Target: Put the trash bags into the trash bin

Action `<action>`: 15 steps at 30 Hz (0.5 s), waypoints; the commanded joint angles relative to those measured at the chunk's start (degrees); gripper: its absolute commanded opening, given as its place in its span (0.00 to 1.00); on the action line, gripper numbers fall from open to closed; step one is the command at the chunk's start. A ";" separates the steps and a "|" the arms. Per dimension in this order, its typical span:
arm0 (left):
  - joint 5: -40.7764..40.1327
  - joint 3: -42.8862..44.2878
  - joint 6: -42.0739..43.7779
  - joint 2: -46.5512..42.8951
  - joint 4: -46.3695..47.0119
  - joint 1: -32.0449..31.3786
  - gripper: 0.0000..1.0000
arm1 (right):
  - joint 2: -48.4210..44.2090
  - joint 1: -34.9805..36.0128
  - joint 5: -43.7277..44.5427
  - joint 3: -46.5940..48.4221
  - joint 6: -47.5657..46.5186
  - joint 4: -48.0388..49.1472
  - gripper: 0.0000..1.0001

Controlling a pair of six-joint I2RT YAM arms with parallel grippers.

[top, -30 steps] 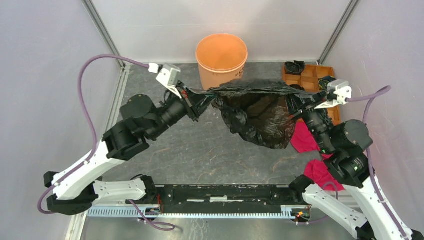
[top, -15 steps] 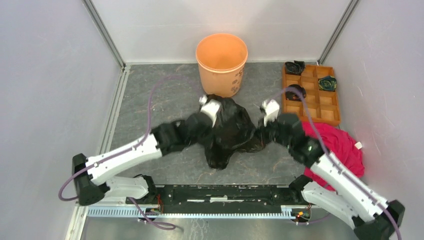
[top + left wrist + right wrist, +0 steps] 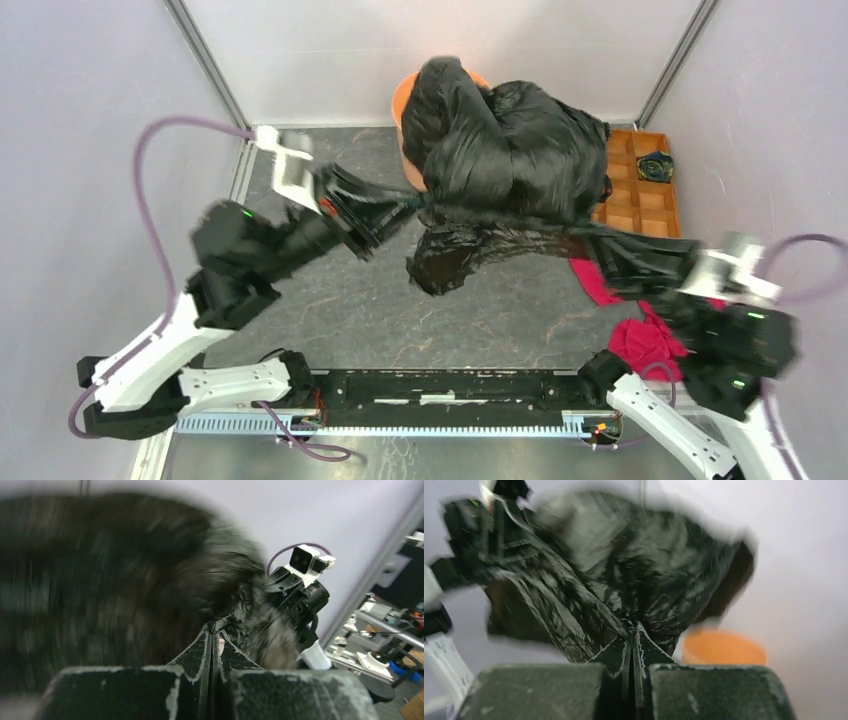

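Note:
The trash bags (image 3: 510, 140), one large sheet of glossy black film, balloon in the air between my two arms and cover most of the trash bin (image 3: 404, 98), whose orange rim shows at the bag's left. My left gripper (image 3: 398, 206) is shut on the bag's left edge, and my right gripper (image 3: 598, 252) is shut on its right edge. In the left wrist view the jaws of the left gripper (image 3: 214, 631) pinch the blurred film (image 3: 115, 580). In the right wrist view the right gripper (image 3: 631, 630) clamps the film (image 3: 634, 565), with the orange bin (image 3: 724, 650) behind and lower right.
An orange-brown compartment tray (image 3: 640, 205) with a small black roll (image 3: 655, 165) lies at the back right. A pink-red cloth (image 3: 640, 340) lies under the right arm. Enclosure walls and frame posts (image 3: 205, 70) close in the sides.
Half a second ago both grippers were close together, with the bag bunched between them. They have swung apart and up, and the bag has billowed over the bin.

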 commanded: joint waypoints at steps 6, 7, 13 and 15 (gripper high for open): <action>-20.21 -43.36 -16.00 -8.22 -8.28 0.22 0.02 | -5.03 -0.07 5.26 -38.12 9.96 -5.12 0.01; -20.97 -41.21 -15.64 -8.08 -9.39 0.30 0.02 | -3.82 -0.08 5.31 -36.33 8.88 -5.10 0.01; -6.03 -16.65 -7.16 -1.55 -8.86 0.26 0.02 | 6.78 -0.11 4.28 -13.21 -1.36 -14.71 0.01; -4.34 -13.59 -6.21 -1.16 -7.67 0.22 0.02 | 7.34 -0.07 4.35 -9.62 -2.11 -16.41 0.01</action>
